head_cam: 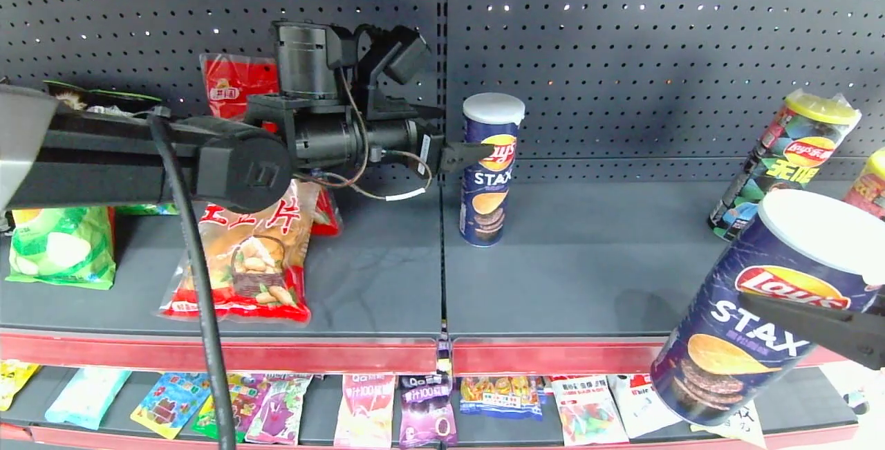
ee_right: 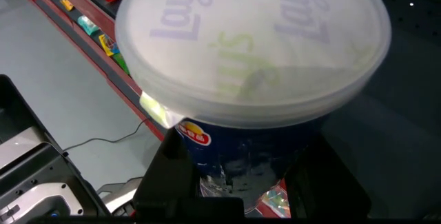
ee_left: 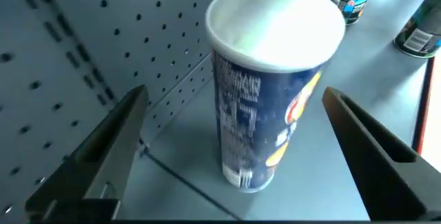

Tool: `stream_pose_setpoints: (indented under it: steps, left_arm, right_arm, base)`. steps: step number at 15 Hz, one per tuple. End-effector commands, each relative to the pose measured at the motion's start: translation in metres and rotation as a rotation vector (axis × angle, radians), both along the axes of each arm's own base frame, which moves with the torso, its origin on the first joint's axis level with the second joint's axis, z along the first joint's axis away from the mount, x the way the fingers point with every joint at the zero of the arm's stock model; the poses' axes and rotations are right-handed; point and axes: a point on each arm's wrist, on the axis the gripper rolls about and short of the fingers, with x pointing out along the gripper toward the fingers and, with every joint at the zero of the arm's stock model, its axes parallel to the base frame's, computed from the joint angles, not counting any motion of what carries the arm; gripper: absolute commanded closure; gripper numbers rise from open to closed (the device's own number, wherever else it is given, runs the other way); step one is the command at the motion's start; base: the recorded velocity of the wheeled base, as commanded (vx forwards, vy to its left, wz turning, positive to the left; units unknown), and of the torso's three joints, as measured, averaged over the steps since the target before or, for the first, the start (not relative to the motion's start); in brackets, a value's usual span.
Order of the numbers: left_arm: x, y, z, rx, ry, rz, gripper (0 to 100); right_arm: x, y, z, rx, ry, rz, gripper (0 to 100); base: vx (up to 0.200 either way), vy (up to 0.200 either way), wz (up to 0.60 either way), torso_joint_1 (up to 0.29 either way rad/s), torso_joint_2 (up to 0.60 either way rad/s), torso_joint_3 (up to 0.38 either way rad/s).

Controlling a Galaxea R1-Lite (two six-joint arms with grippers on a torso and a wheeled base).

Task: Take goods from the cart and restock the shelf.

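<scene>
A blue chip can (head_cam: 489, 172) with a white lid stands upright on the grey shelf (head_cam: 588, 263), near the pegboard back wall. My left gripper (head_cam: 477, 153) is level with its upper half. In the left wrist view this can (ee_left: 265, 107) sits between the open left gripper (ee_left: 234, 96), with a gap on each side. My right gripper (head_cam: 816, 322) is low at the right, in front of the shelf edge, shut on a second blue chip can (head_cam: 760, 312) that tilts to the right. In the right wrist view, the right gripper (ee_right: 244, 179) clamps that can (ee_right: 255, 65) below its lid.
A peanut bag (head_cam: 242, 263), a green bag (head_cam: 62, 246) and a red bag (head_cam: 231, 83) occupy the shelf's left half. A yellow-lidded can (head_cam: 788, 160) leans at the back right beside another can (head_cam: 872, 187). Several snack packets fill the lower shelf (head_cam: 387, 408).
</scene>
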Motion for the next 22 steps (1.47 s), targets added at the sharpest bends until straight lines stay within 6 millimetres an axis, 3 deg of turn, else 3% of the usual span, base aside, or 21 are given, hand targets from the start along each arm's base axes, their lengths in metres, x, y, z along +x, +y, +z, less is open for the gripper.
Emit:
stream_pose_setpoints:
  steps: [1,8,14,22]
  left_arm:
    - [0.005,-0.006,-0.007,0.006,0.009,-0.006,0]
    - [0.012,-0.034,-0.014,0.002,0.0,-0.038,0]
    - [0.01,-0.039,-0.009,-0.006,-0.017,-0.029,0]
    - [0.008,-0.065,-0.02,-0.015,0.024,0.069,0]
  right_arm:
    - [0.0,0.0,-0.001,-0.001,0.003,0.0,100]
    - [-0.001,0.0,0.0,0.001,-0.003,0.0,100]
    - [0.0,-0.001,0.001,0.002,-0.005,-0.009,100]
    - [0.0,-0.002,0.001,0.002,-0.005,-0.012,100]
  base:
    - [0.0,0.0,0.0,0.0,0.0,0.0]
    - [0.0,0.0,0.0,0.0,0.0,0.0]
    - [0.0,0.0,0.0,0.0,0.0,0.0]
    - [0.0,0.0,0.0,0.0,0.0,0.0]
